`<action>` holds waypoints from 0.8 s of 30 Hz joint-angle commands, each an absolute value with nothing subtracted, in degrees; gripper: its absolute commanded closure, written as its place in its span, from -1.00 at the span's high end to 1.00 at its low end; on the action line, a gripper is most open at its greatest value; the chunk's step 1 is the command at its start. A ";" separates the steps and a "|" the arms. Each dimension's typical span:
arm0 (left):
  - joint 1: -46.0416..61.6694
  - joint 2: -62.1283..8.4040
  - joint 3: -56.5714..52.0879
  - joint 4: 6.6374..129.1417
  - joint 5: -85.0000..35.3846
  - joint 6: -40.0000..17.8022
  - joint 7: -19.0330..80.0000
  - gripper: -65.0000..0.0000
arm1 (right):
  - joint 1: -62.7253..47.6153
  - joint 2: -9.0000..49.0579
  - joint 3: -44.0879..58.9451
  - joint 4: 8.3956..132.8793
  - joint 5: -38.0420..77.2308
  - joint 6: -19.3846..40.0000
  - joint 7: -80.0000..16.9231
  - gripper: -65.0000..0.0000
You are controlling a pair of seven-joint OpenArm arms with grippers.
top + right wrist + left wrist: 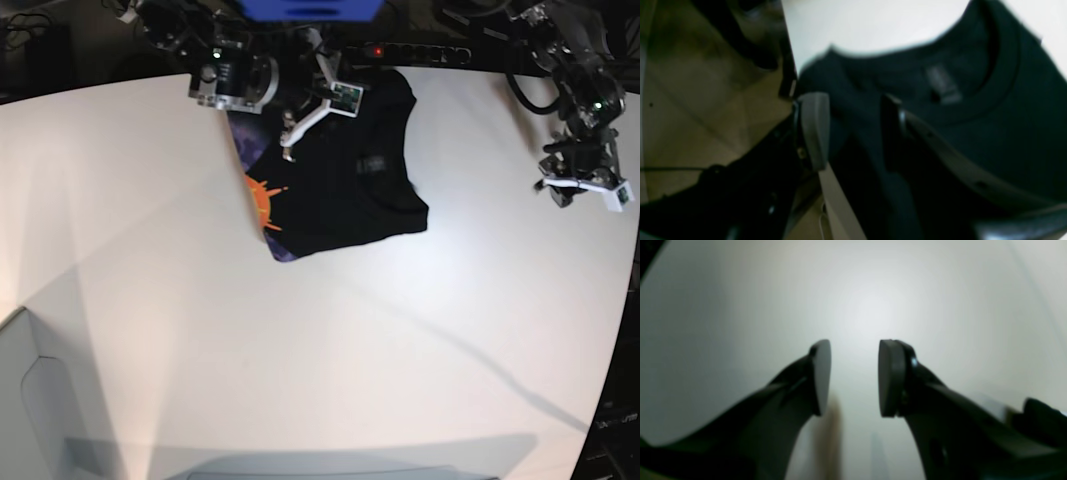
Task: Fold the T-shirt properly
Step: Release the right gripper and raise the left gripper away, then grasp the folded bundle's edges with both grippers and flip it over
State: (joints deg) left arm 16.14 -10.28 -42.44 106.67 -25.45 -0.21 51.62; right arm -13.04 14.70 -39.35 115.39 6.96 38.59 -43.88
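The black T-shirt [350,185] lies folded into a compact shape at the far middle of the white table [330,340]. An orange-and-purple print [264,205] shows along its left edge. In the right wrist view the T-shirt [990,133] shows its collar and a small grey label [942,83]. My right gripper [290,128] is open over the shirt's far-left corner, and black cloth shows between its jaws [853,126]. I cannot tell whether it touches the cloth. My left gripper [562,188] is open and empty above bare table [855,373], well to the right of the shirt.
A black power strip [420,52] with a red light runs along the table's far edge. A blue object [310,8] sits behind the right arm. A pale box shape [40,400] stands at the near left. Brown floor [706,100] lies beyond the table edge.
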 commanded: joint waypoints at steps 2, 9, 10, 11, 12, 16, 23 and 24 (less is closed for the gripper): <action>15.69 -10.95 -44.18 107.82 -25.80 -0.40 50.68 -0.28 | -12.26 13.76 -37.67 116.35 8.22 40.00 -42.68 -0.19; 15.69 -10.95 -47.16 107.74 -25.80 -0.40 50.68 -0.28 | -10.15 9.45 -34.24 112.04 8.13 40.00 -42.51 -0.18; 15.69 -10.95 -47.16 107.74 -25.80 -0.40 50.68 -0.28 | -9.71 9.36 -34.42 110.73 8.13 40.00 -42.42 -0.18; 15.69 -10.86 -47.16 107.74 -25.80 -0.40 50.68 -0.28 | -9.36 9.36 -34.59 109.32 8.13 40.00 -42.33 -0.18; 15.96 -10.68 -47.16 107.74 -25.80 -0.40 50.68 -0.28 | -9.45 9.36 -34.68 107.82 8.13 40.00 -42.33 -0.18; 16.31 -10.15 -46.64 107.74 -25.89 -0.40 50.68 -0.28 | -9.45 9.27 -34.77 102.20 8.13 40.00 -42.24 -0.18; 19.47 -7.08 -45.41 108.26 -36.09 -0.40 50.77 -0.28 | -9.63 9.45 -31.43 106.33 8.13 40.00 -42.24 -0.18; 20.26 -7.08 -44.70 108.62 -38.20 -0.40 50.77 -0.28 | -9.63 9.36 -30.37 107.74 8.22 40.00 -42.24 -0.18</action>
State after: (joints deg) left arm 20.53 -6.35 -44.56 107.18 -37.69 -0.16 51.70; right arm -10.07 9.74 -30.20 106.89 7.38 39.00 -43.64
